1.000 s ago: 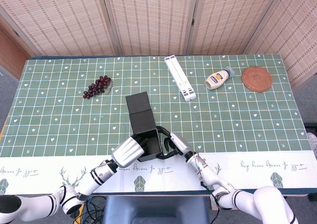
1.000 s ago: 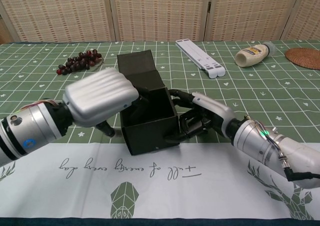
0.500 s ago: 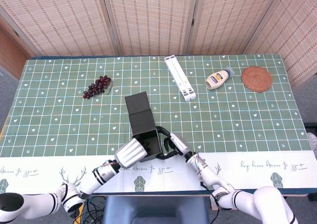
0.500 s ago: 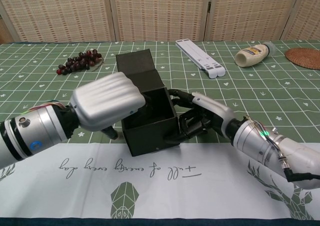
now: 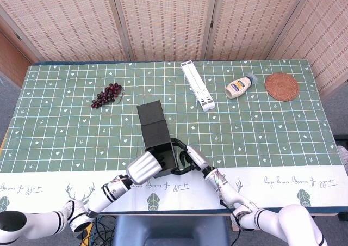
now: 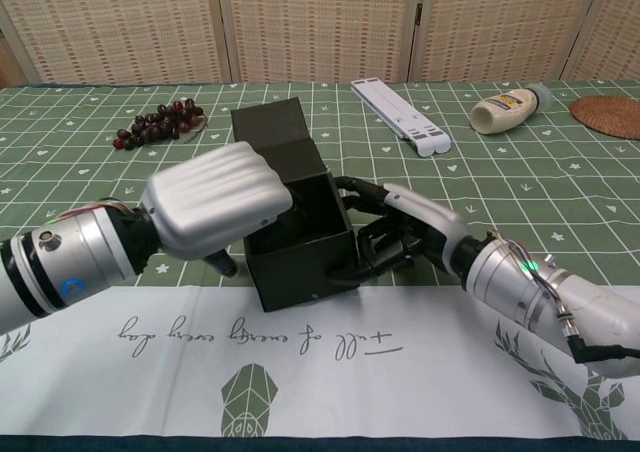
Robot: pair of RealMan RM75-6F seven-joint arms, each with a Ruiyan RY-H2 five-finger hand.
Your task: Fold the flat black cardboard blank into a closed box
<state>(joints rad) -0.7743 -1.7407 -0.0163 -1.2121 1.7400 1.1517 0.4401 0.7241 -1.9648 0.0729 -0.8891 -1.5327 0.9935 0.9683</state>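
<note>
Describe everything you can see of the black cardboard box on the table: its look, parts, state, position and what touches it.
The black cardboard box is matte and dark, already raised into an open-topped cube. Its lid flap is unfolded and stretches away from the robot over the green checked tablecloth. It stands near the table's front edge, at the cloth's white border. The left hand covers its left wall and rim; the right hand presses dark fingers against its right wall.

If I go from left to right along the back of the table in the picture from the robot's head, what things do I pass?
Grapes → white folding stand → mayonnaise bottle → round woven coaster.
</note>
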